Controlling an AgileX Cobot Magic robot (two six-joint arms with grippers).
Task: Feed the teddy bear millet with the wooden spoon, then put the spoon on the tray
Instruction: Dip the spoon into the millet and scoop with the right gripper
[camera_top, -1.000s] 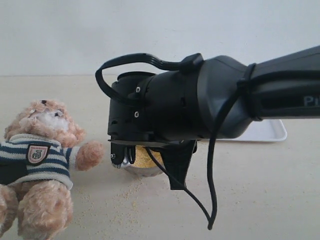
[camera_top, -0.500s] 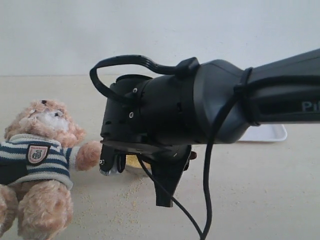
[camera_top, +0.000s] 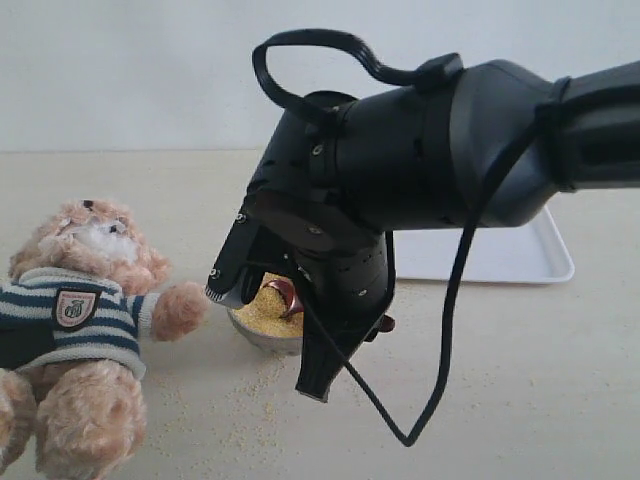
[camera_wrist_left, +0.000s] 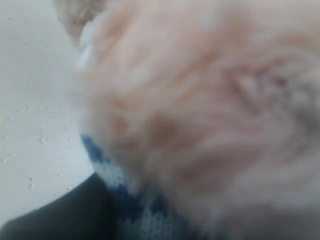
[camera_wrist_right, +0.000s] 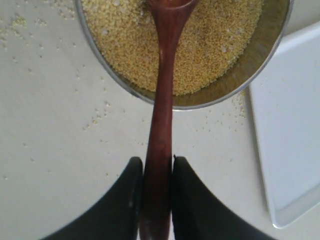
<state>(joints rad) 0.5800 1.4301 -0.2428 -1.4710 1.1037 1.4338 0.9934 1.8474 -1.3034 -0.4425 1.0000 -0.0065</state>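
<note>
The teddy bear (camera_top: 85, 330) lies at the left in its striped shirt, one paw near the steel bowl (camera_top: 262, 338) of millet (camera_top: 265, 310). My right gripper (camera_wrist_right: 158, 167) is shut on the handle of the wooden spoon (camera_wrist_right: 162, 100). The spoon's tip (camera_top: 285, 296) dips into the millet (camera_wrist_right: 215, 40) in the steel bowl (camera_wrist_right: 227, 92). Behind the right arm lies the white tray (camera_top: 505, 262), and its corner also shows in the right wrist view (camera_wrist_right: 290, 140). The left wrist view is filled with blurred bear fur (camera_wrist_left: 200, 100) and shirt. A dark part of the left gripper (camera_wrist_left: 70, 217) shows, its jaws hidden.
Loose millet grains (camera_top: 240, 385) are scattered on the beige table in front of the bowl and beside it (camera_wrist_right: 97, 117). The bulky right arm (camera_top: 430, 160) and its hanging cable (camera_top: 450, 330) fill the middle of the exterior view.
The right wrist has turned, uncovering the bowl. The spoon tip now shows in the bowl. The bear has not moved.
</note>
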